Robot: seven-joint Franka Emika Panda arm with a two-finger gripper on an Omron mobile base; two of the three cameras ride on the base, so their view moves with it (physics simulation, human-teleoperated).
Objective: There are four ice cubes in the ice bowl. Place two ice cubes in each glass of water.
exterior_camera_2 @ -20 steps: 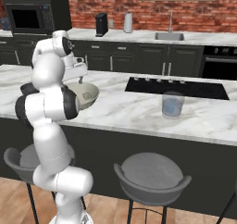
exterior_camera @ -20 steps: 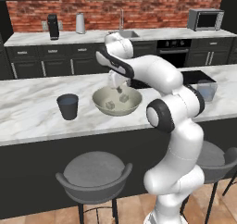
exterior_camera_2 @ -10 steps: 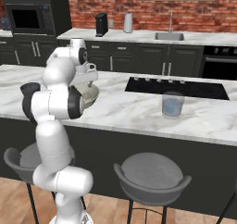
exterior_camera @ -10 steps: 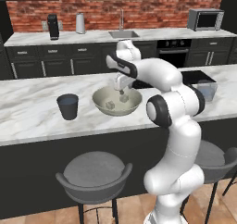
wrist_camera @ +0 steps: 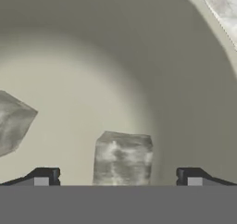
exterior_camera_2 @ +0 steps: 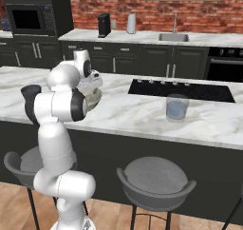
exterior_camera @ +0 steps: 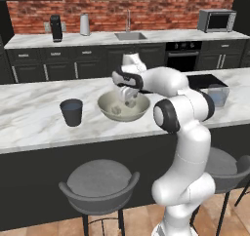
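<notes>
Moved since the earlier frames: the gripper [exterior_camera: 130, 102] has come down from above the bowl [exterior_camera: 107, 105] into its hollow; the arm now bends lower over the counter [exterior_camera: 34, 118]. Bowl, glasses and stools have not shifted.

Left base view. Bowl: on the counter, landmark for this entry. Gripper: inside the bowl, right of its centre, pointing down. One ice cube [exterior_camera: 116, 110]: on the bowl floor, left of the gripper. Dark glass [exterior_camera: 72, 112]: left of the bowl, well apart, upright. Clear glass [exterior_camera: 217, 95]: far right of the bowl, beyond the arm, beside the cooktop [exterior_camera: 207, 80]. Stool [exterior_camera: 99, 184]: below the counter edge, in front of the bowl.

Right base view. Bowl [exterior_camera_2: 96, 97]: mostly hidden behind the arm; part of its side shows. Clear glass [exterior_camera_2: 177, 107]: well to the right of the bowl, upright, bluish fill. Gripper partly hidden by the arm.

Hand view. Bowl wall [wrist_camera: 115, 47]: beige, curving all round. Fingertips [wrist_camera: 46, 176]: spread wide, jaws open, nothing held. One cube [wrist_camera: 123, 159]: on the bowl floor between the tips, touching neither. Second cube [wrist_camera: 14, 121]: left of it, cut by the frame edge.
</notes>
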